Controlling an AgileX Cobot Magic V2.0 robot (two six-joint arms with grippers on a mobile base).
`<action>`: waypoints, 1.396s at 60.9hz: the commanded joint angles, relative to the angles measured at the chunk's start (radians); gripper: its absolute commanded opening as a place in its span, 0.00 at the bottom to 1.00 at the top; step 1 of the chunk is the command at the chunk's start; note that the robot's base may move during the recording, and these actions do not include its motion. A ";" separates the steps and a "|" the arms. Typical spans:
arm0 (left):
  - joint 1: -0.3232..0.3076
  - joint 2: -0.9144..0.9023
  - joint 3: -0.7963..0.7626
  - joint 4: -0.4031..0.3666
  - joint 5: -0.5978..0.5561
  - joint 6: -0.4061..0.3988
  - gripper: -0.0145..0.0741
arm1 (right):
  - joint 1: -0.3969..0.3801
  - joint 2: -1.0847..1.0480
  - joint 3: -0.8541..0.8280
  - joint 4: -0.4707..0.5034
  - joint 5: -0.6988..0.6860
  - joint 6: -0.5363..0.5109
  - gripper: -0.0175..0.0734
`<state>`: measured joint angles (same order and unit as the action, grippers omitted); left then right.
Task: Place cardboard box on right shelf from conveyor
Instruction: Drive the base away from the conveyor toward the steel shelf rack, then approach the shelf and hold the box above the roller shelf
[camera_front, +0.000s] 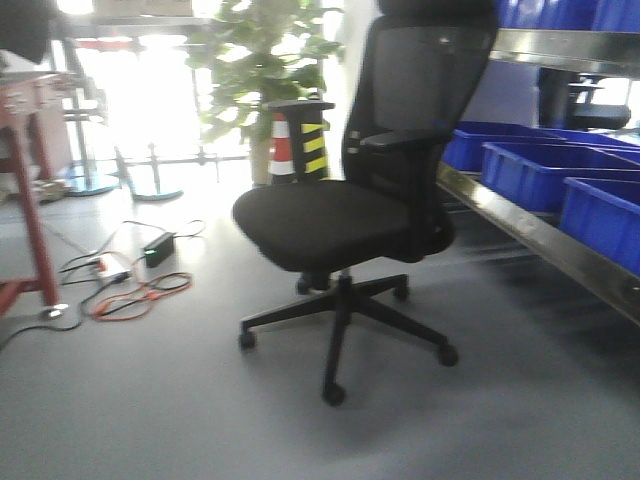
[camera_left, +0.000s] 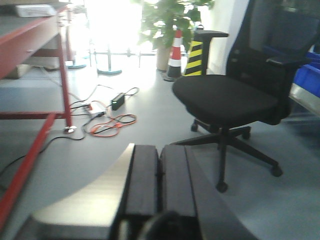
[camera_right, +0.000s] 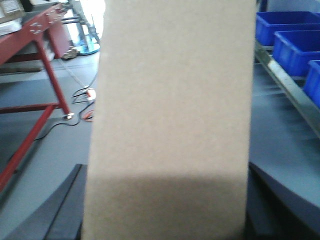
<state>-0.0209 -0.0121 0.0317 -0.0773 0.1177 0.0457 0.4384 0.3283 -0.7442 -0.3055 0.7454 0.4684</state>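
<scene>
The tan cardboard box (camera_right: 172, 110) fills the middle of the right wrist view, standing upright between the dark fingers (camera_right: 62, 212) of my right gripper (camera_right: 165, 200), which is shut on its two sides. My left gripper (camera_left: 160, 156) is shut with its black pads pressed together and nothing between them, hanging over the grey floor. The right shelf (camera_front: 545, 238) is a shiny steel lip running along the right side, also seen as the shelf (camera_right: 292, 97) in the right wrist view. The conveyor (camera_left: 32, 36) shows at the far left as a grey top with a red edge and red legs.
A black office chair (camera_front: 350, 215) stands in the middle of the floor, close to the shelf. Blue bins (camera_front: 540, 170) sit on the shelf. Cables and a power brick (camera_front: 140, 285) lie on the floor at left. A traffic cone (camera_front: 283, 150) and a plant (camera_front: 265, 60) stand behind.
</scene>
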 joint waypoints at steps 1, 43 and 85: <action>-0.001 -0.016 0.008 -0.006 -0.085 0.000 0.03 | -0.004 0.012 -0.026 -0.030 -0.092 -0.011 0.37; -0.001 -0.016 0.008 -0.006 -0.085 0.000 0.03 | -0.004 0.012 -0.026 -0.030 -0.092 -0.011 0.37; 0.000 -0.016 0.008 -0.006 -0.085 0.000 0.03 | -0.004 0.012 -0.026 -0.030 -0.092 -0.011 0.37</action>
<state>-0.0209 -0.0121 0.0317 -0.0773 0.1177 0.0455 0.4384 0.3283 -0.7442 -0.3055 0.7454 0.4684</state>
